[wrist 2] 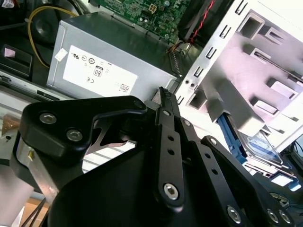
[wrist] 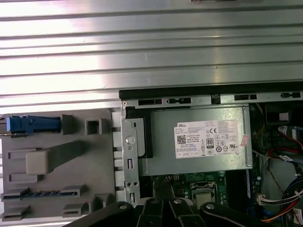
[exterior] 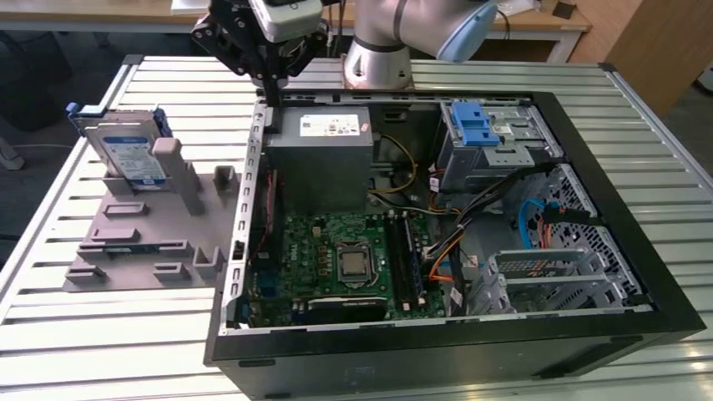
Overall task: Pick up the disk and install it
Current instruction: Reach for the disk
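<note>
The disk [exterior: 126,149] stands on edge in a grey holder plate [exterior: 134,242] on the table, at the exterior view's left of the open computer case [exterior: 446,334]. It is silver with a white-and-blue label and a blue bracket. In the second wrist view the disk [wrist 2: 258,142] shows behind the plate's posts, and in the first wrist view its blue bracket [wrist: 33,124] shows edge-on. My gripper [exterior: 270,86] hangs over the case's back corner, beside the grey power supply box [exterior: 323,150]. Its fingertips [wrist 2: 164,93] are shut with nothing between them, well apart from the disk.
Inside the case lie a green motherboard [exterior: 340,259], cables, and a silver drive cage with a blue latch [exterior: 477,134] at the back, on the exterior view's right. The case's metal side wall [exterior: 254,167] stands between gripper and holder plate. The ribbed metal table [exterior: 112,334] lies all around.
</note>
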Available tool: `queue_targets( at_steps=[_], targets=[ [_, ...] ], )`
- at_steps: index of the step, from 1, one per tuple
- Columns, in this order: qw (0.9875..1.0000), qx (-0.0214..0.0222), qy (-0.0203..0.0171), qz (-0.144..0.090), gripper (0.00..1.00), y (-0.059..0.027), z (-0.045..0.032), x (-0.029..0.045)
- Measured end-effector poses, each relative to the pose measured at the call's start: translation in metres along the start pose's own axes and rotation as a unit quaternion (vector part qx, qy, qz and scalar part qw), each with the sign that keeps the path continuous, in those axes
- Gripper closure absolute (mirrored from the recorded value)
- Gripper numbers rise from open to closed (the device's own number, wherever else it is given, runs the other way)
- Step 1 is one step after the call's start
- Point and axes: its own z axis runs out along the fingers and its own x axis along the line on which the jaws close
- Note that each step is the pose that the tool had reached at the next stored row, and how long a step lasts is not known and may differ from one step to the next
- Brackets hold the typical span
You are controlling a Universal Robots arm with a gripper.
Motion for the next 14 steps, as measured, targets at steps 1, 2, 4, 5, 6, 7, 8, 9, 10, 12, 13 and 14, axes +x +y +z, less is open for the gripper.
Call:
queue_targets(
  at_steps=[1, 2, 4, 5, 6, 7, 8, 9, 10, 12, 13, 14],
  targets=[
    [1.0, 0.0, 0.0, 0.0, 0.89, -0.0001, 0.0, 0.0012],
    [1.0, 0.0, 0.0, 0.0, 0.89, -0.0001, -0.0001, 0.0023],
    [1.0, 0.0, 0.0001, 0.0, 0.89, -0.0003, 0.0, 0.0045],
    [1.0, 0.0, 0.0001, 0.0, 0.89, -0.0004, 0.0, 0.0055],
    [1.0, 0.0, 0.0001, 0.0, 0.89, -0.0004, -0.0001, 0.0066],
    [1.0, 0.0, 0.0001, 0.0, 0.89, -0.0005, -0.0001, 0.0077],
    [1.0, 0.0, 0.0002, 0.0, 0.89, -0.0006, -0.0001, 0.0088],
    [1.0, 0.0, 0.0002, 0.0, 0.89, -0.0005, -0.0001, 0.0103],
    [1.0, 0.0, 0.0004, 0.0, 0.89, -0.0004, -0.0001, 0.0119],
    [1.0, 0.0, 0.0008, 0.0, 0.89, -0.0001, 0.0, 0.0153],
    [1.0, 0.0001, 0.0012, 0.0, 0.89, 0.0, -0.0001, 0.0171],
    [1.0, 0.0001, 0.0018, 0.0, 0.89, 0.0001, 0.0, 0.0189]
  ],
)
